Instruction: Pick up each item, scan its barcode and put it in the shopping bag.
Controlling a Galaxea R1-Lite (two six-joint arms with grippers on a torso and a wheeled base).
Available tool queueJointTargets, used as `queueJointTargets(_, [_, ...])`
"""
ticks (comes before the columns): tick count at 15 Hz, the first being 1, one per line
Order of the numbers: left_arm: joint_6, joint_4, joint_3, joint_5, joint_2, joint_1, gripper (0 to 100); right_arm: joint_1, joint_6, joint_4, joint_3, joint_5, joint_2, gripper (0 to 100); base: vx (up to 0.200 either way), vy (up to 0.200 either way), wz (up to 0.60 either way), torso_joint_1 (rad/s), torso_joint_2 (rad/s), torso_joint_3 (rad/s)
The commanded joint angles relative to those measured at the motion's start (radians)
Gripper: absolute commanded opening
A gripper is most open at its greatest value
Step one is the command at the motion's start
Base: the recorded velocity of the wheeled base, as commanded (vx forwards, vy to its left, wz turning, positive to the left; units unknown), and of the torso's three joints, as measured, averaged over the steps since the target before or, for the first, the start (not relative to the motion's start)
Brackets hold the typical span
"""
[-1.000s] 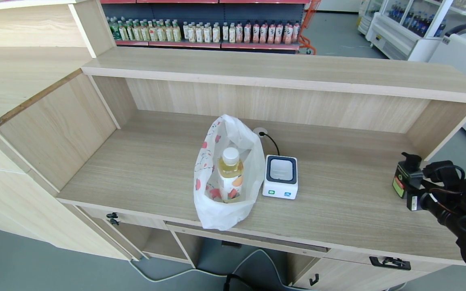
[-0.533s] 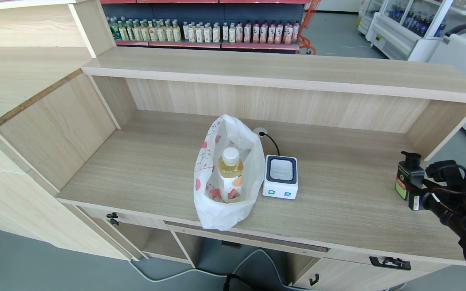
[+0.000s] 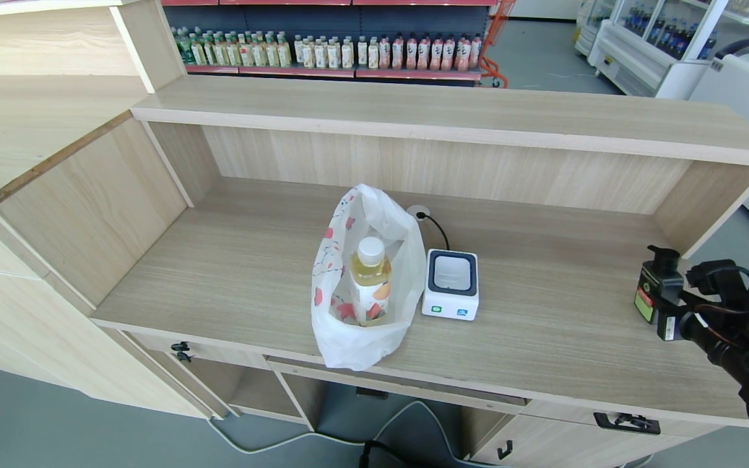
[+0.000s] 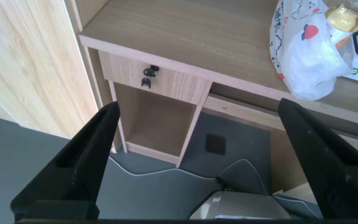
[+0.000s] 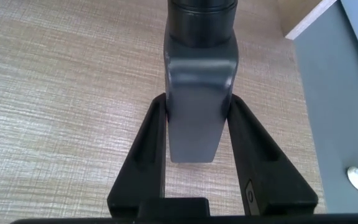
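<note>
Bottle [image 3: 654, 286], dark and square-shouldered, is clamped in our right gripper [image 3: 667, 318] over the worktop's [image 3: 543, 338] right end, well apart from scanner [image 3: 450, 284] and bag [image 3: 348, 338]. Letting go of it there looks next. Left wrist view: our left gripper [image 4: 199, 109] hangs, jaws apart, below the worktop's front. Right wrist view: smooth grey plastic between black fingers [image 5: 155, 143].

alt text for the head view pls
The right gripper clamps a dark bottle with a black cap over the right end of a wooden counter. At the counter's middle a white shopping bag stands open with a yellow drink bottle upright inside, a white scanner beside it on the right.
</note>
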Motion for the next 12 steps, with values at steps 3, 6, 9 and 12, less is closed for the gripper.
queueJointTargets(3, [-0.001,0.000,0.000,0.000,0.000,0.000,100,-0.009,0.004,-0.001,0.036,0.001,-0.001,0,0.000,0.000,0.00,0.000,0.00,0.000])
queueJointTargets(6, [-0.001,0.000,0.000,0.000,0.000,0.000,100,-0.009,0.007,-0.001,0.033,0.001,-0.001,100,0.000,0.000,0.00,0.000,0.00,0.000])
queueJointTargets(9, [-0.001,0.000,0.000,0.000,0.000,0.000,100,-0.013,0.020,-0.001,0.015,0.001,0.001,100,0.000,0.000,0.00,0.000,0.00,0.000])
queueJointTargets(12, [-0.001,0.000,0.000,0.000,0.000,0.000,100,-0.013,0.022,-0.001,-0.031,0.001,0.019,100,0.000,0.000,0.00,0.000,0.00,0.000])
